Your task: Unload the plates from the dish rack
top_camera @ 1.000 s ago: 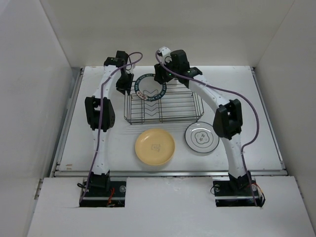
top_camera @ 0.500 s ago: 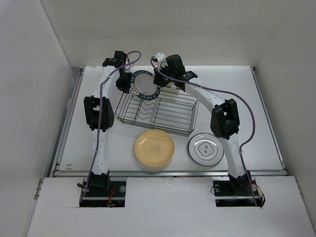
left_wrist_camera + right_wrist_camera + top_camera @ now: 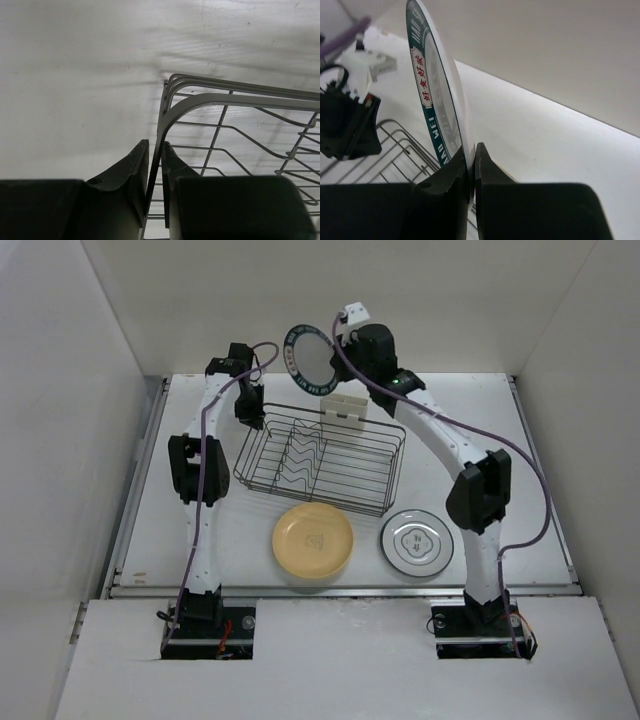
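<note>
A white plate with a green lettered rim hangs upright in the air above the far edge of the dish rack. My right gripper is shut on its rim. The dark wire rack sits skewed on the table and holds no plates. My left gripper is shut on the wire rim at the rack's far left corner. A yellow plate and a white plate with a dark rim lie flat on the table in front of the rack.
A small white holder is clipped on the rack's far long side, just under the lifted plate. White walls close in the table on the left, right and back. The table's front lip runs just in front of the two flat plates.
My right gripper closed on the green-rimmed plate and lifted it up out of the rack. The rack swung askew, and the dark-rimmed plate slid a little nearer. My left gripper closed on the rack's rim.
</note>
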Robot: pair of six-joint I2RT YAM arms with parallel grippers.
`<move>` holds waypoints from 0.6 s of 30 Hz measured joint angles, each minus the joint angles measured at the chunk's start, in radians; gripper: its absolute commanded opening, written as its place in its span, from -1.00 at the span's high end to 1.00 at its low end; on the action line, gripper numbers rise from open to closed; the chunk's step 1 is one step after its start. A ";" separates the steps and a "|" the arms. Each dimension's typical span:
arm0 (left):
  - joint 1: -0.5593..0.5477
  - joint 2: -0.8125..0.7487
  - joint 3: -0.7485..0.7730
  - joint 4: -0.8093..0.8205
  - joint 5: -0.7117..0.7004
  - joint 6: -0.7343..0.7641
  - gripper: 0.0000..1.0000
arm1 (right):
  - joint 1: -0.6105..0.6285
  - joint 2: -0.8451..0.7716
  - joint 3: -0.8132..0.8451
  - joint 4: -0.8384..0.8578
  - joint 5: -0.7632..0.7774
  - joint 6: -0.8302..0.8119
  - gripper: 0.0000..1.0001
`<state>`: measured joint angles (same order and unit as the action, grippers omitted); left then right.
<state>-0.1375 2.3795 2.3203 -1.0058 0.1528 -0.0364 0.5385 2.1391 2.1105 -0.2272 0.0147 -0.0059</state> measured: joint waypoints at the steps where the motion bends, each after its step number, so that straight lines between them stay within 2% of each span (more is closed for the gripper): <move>1: 0.006 0.000 -0.002 0.001 0.007 -0.015 1.00 | -0.007 -0.022 0.000 -0.002 0.019 0.021 1.00; 4: 0.018 0.000 -0.004 0.003 0.034 -0.051 1.00 | -0.066 -0.132 -0.019 -0.057 0.030 0.153 1.00; 6: 0.019 0.000 -0.004 0.004 0.038 -0.060 1.00 | -0.122 -0.253 -0.123 -0.071 0.008 0.241 1.00; 12: 0.027 -0.006 -0.023 0.016 0.071 -0.116 1.00 | -0.344 -0.773 -0.674 -0.187 -0.058 0.489 1.00; 18: 0.035 -0.029 -0.074 0.055 0.123 -0.200 1.00 | -0.380 -1.176 -1.039 -0.425 -0.048 0.692 1.00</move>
<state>-0.1028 2.3501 2.2467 -0.9512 0.2756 -0.2359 0.1581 0.9634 1.0718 -0.6521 -0.0330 0.6865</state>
